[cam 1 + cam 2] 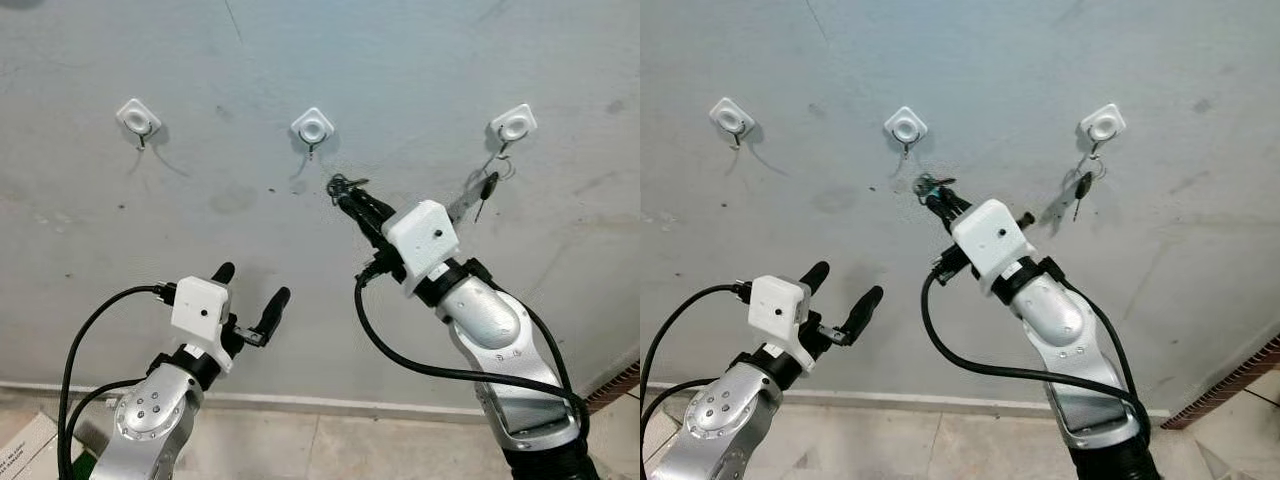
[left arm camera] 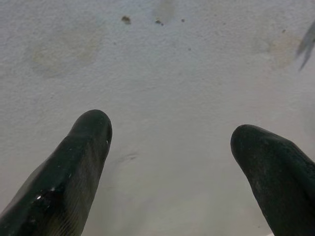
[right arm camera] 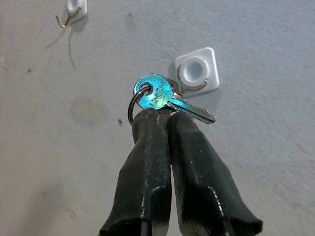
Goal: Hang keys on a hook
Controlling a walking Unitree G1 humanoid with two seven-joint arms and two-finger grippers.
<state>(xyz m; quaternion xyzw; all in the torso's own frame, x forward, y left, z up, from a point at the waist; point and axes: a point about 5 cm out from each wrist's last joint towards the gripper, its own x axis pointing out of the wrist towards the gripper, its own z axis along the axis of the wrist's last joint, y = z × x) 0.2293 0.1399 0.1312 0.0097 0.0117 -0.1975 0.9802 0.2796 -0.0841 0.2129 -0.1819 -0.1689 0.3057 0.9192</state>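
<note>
Three white hooks are stuck on the grey wall: a left hook [image 1: 138, 117], a middle hook [image 1: 313, 127] and a right hook [image 1: 513, 124]. Another set of keys [image 1: 481, 187] hangs from the right hook. My right gripper [image 1: 343, 189] is raised just below and to the right of the middle hook, shut on a key ring with a blue-headed key [image 3: 153, 93]. In the right wrist view the key sits right before the middle hook [image 3: 197, 70]. My left gripper [image 1: 251, 285] stands open lower on the left, facing bare wall, holding nothing.
The wall meets a tiled floor [image 1: 330, 440] at a pale skirting strip. A brick-coloured edge [image 1: 615, 385] shows at the lower right. A cardboard box corner [image 1: 25, 445] lies at the lower left. Black cables loop from both wrists.
</note>
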